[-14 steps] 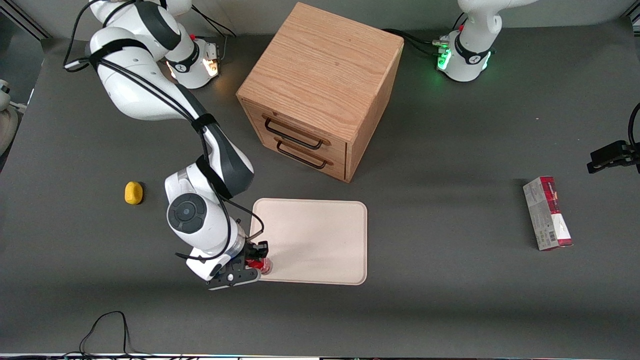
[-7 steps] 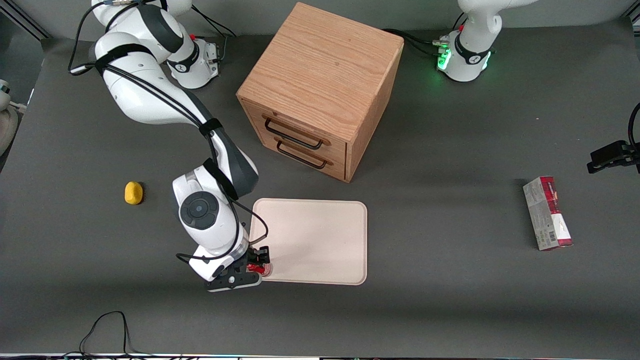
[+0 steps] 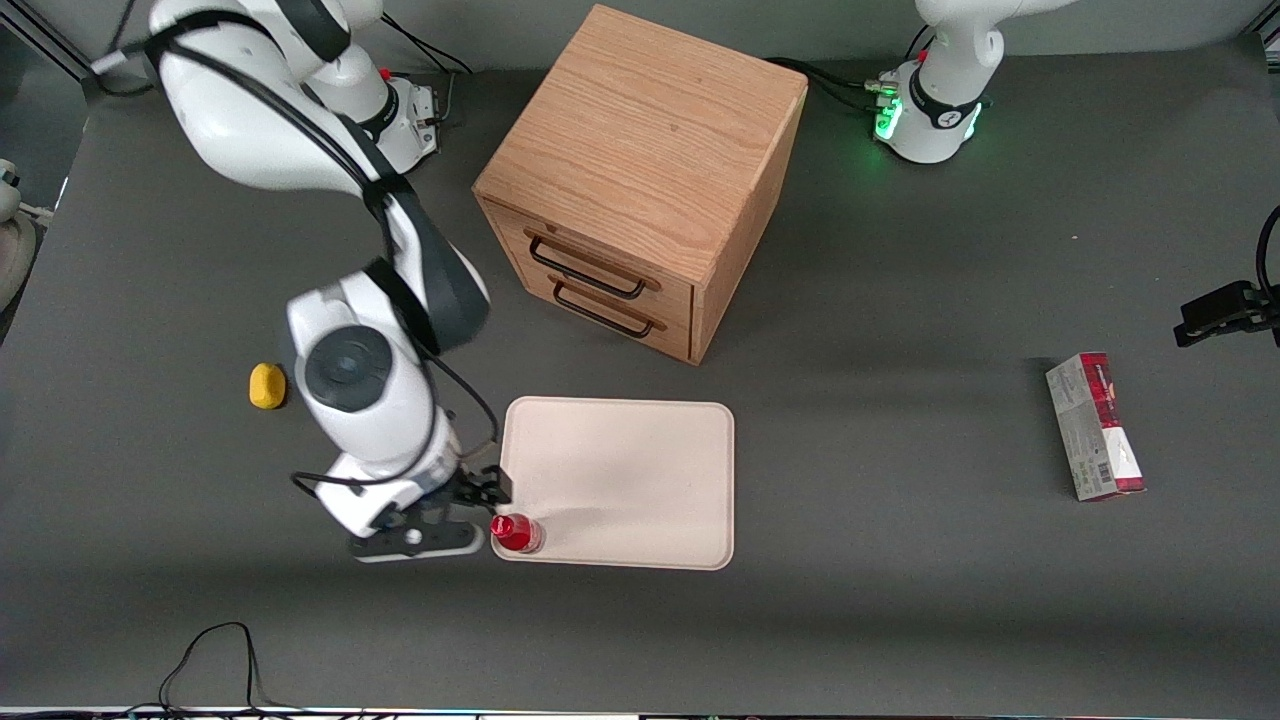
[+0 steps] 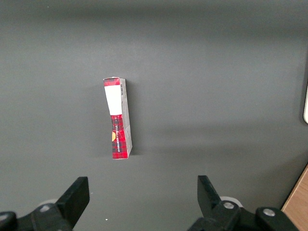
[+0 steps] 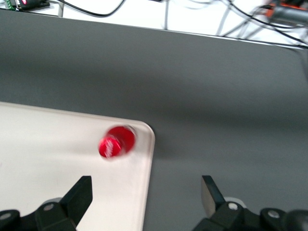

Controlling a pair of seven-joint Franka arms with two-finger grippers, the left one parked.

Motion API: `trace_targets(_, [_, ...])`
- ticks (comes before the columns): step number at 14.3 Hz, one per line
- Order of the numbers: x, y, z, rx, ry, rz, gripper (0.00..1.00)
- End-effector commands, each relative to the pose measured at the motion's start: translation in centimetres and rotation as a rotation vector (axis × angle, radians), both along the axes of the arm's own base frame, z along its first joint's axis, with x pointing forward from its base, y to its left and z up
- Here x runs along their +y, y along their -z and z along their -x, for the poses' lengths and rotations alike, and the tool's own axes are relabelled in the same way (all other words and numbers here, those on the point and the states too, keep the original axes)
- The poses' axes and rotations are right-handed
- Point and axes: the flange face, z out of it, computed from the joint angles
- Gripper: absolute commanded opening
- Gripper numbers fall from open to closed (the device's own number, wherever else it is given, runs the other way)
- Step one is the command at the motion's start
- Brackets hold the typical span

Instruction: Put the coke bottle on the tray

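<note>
- Coke bottle [image 3: 516, 533]: one unit. It stands upright inside the tray [image 3: 640, 470], in the tray's corner nearest the front camera at the working arm's end. The right wrist view shows its red cap from above [image 5: 116, 142], set just inside the rounded rim [image 5: 148, 159].
- Tray: one unit, cream-white, rectangular with rounded corners. It lies flat on the desk [image 3: 880, 600], nearer to the front camera than the cabinet. It carries only the bottle.
- Claw [image 3: 478, 492]: one working unit. It is raised above the desk just beside the tray's edge at the working arm's end, close to the bottle and clear of it. The right wrist view shows both fingers [image 5: 79, 195] spread wide with nothing between them.
- Wooden drawer cabinet [image 3: 640, 180]: one unit, with two drawers, each closed and fitted with one dark handle. It sits farther from the front camera than the tray and is turned at an angle to it.
- Yellow object [image 3: 266, 386]: one unit, small and rounded. It rests on the desk toward the working arm's end, partly next to the arm's white body.
- Carton [image 3: 1094, 427]: one unit, grey and red, rectangular. It lies on the desk toward the parked arm's end, well apart from the tray. The left wrist view shows it [image 4: 118, 118] alone on the dark surface.
</note>
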Motion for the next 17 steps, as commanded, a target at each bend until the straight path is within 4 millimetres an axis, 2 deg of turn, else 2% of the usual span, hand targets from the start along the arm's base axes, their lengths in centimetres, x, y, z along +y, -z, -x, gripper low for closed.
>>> trace_targets(1, [-5.8, -5.8, 4.4, 0.067, -0.015, 0.034, 1.00])
trace_targets(4, [-13.9, -10.3, 8.2, 0.154, 0.007, -0.052, 1.00])
trace_targets(6, [-19.6, -13.1, 11.6, 0.165, 0.069, -0.102, 1.00])
trace_targets(8, [-23.1, -14.9, 15.1, 0.168, 0.100, -0.131, 1.00])
trace_targets(9, [-24.3, -15.6, 16.3, 0.163, 0.118, -0.147, 1.00])
trace_targets(10, [-24.6, -16.0, 16.9, 0.158, 0.133, -0.157, 1.00])
trace_targets(17, [-24.7, -16.1, 17.0, 0.155, 0.148, -0.157, 1.00])
